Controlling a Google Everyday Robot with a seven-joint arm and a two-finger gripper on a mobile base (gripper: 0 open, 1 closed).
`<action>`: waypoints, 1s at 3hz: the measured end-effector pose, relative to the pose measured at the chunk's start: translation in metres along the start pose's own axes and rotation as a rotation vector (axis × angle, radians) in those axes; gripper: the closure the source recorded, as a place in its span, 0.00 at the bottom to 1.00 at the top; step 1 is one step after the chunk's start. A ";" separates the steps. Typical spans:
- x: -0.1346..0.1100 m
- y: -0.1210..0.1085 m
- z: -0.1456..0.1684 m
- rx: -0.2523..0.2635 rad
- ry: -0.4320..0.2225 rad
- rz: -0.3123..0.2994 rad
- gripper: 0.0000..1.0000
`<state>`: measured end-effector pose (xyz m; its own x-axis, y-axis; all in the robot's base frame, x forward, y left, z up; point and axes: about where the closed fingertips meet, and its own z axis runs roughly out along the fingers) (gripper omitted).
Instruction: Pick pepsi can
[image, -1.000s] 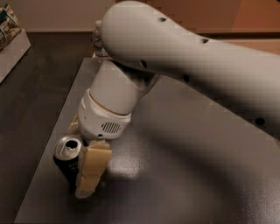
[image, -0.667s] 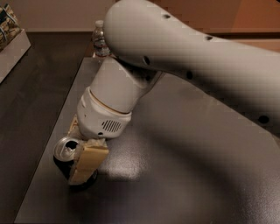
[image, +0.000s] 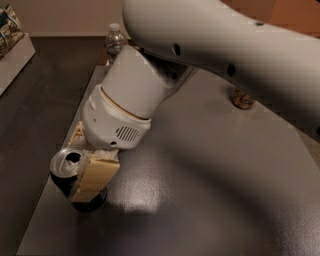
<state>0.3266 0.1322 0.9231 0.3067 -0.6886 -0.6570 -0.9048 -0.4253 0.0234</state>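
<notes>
dark glossy tabletop (image: 210, 210): fills most of the shot, grey-black and a bit reflective. There's a soft bright patch of glare just right of the can.
pepsi can (image: 66, 162): just above the near-left corner of the tabletop, held upright. Silver top faces up with the opening visible. The dark body is mostly covered by the finger in front, and only a bit shows at the left and at the base. The bottom looks like it's a little off the tabletop.
gripper (image: 75, 172): lower left of the frame, right on the pepsi can, coming in at a slant from the upper right.
fingers (image: 94, 176): tan/cream coloured. The near one lies flat against the can's front-right side. The other one pokes out behind the can's top on the far side, and you can see its lattice.
grip state: narrowed in with the pepsi can pinched between the two fingers, so yeah, it's holding the can.
wrist (image: 125, 100): chunky white housing with a small vent grille, sitting right above the can.
arm (image: 225, 45): big white tube sweeping across the top and out the right side, with a few dark dots along it.
water bottle (image: 115, 42): clear plastic, at the far edge of the tabletop, peeking out behind the wrist and well apart from the pepsi can.
gold-tan can (image: 242, 98): far right part of the tabletop, mostly tucked under the arm.
white box (image: 12, 57): upper left, off the tabletop, on the dark floor (image: 35, 115).
</notes>
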 end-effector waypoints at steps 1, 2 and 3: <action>-0.013 -0.006 -0.029 0.036 -0.032 -0.014 1.00; -0.017 -0.018 -0.065 0.095 -0.052 -0.005 1.00; -0.019 -0.038 -0.124 0.198 -0.064 -0.014 1.00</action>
<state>0.3920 0.0881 1.0282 0.3059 -0.6418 -0.7033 -0.9429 -0.3065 -0.1305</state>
